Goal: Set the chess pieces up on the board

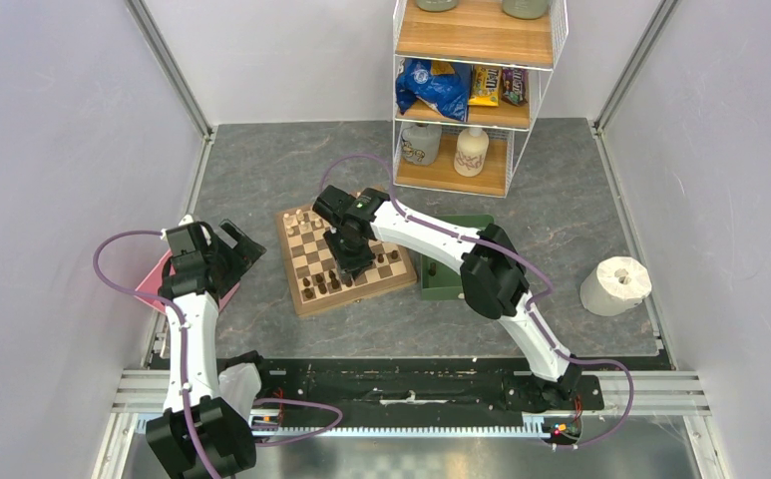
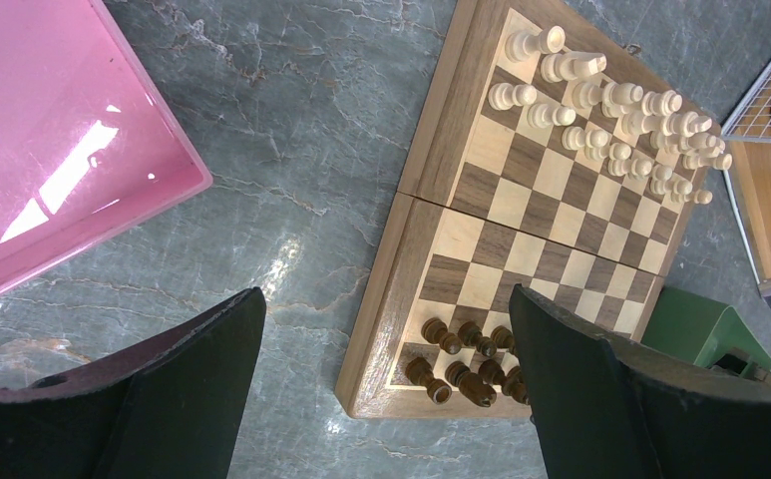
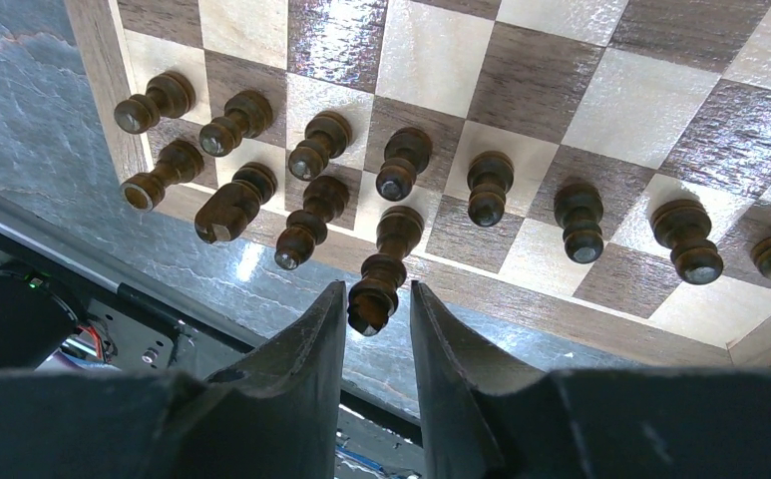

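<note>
Glossy varnished wooden board (image 3: 431, 60) — polished dark wooden chess pieces (image 3: 489, 185) — veined stone-look table (image 2: 291, 120).

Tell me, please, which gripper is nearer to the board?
Right. The right gripper hangs over the board, above its dark pieces; the left gripper hovers off its left edge, beside the pink tray.

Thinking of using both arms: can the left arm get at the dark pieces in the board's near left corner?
Probably yes. The left gripper hangs open by the left edge of the board, nothing between it and those dark pieces; the right gripper works farther along that row.
</note>
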Robot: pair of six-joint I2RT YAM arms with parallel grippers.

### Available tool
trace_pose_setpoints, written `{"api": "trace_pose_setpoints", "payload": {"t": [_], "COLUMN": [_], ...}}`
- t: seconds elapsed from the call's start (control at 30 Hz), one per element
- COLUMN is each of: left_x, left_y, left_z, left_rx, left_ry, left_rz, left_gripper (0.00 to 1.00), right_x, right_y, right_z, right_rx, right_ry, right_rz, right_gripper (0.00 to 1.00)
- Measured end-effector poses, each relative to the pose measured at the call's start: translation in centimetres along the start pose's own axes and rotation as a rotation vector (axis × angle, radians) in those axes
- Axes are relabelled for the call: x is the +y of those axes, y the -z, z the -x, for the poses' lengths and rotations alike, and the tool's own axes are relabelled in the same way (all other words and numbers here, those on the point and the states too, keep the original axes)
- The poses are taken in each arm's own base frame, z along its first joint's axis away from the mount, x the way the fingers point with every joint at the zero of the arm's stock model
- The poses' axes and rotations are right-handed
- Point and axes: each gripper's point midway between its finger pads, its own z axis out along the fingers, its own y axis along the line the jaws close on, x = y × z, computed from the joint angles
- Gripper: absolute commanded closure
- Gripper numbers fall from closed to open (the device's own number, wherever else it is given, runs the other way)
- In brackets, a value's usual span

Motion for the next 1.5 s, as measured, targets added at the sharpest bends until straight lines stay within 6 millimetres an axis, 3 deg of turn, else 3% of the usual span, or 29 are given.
{"api": "trace_pose_setpoints", "payload": {"t": [0.77, 1.17, 1.3, 1.4, 1.5], "left_x": [0.0, 0.0, 0.0, 0.0, 0.0], "left_y": [0.0, 0.0, 0.0, 0.0, 0.0], "left_z": [0.0, 0.0, 0.0, 0.0, 0.0], "left_rx": [0.001, 0.001, 0.001, 0.001, 0.001], "left_ry": [0.000, 0.000, 0.000, 0.000, 0.000], "left_rz": [-0.001, -0.002, -0.002, -0.002, -0.001], "left_gripper": [0.01, 0.01, 0.01, 0.01, 0.01], "right_x": [0.6, 0.8, 1.2, 1.3, 0.4], "right_y": [0.0, 0.3, 2.0, 4.7, 8.2], "right_z": [0.3, 0.7, 1.6, 2.5, 3.2], "right_rx": [-0.010, -0.028, -0.079, -0.150, -0.242], "right_ry": [0.002, 0.006, 0.016, 0.028, 0.026], "right_rz": [0.031, 0.038, 0.046, 0.043, 0.022], "right_gripper": [0.62, 0.40, 0.30, 0.22, 0.20]}}
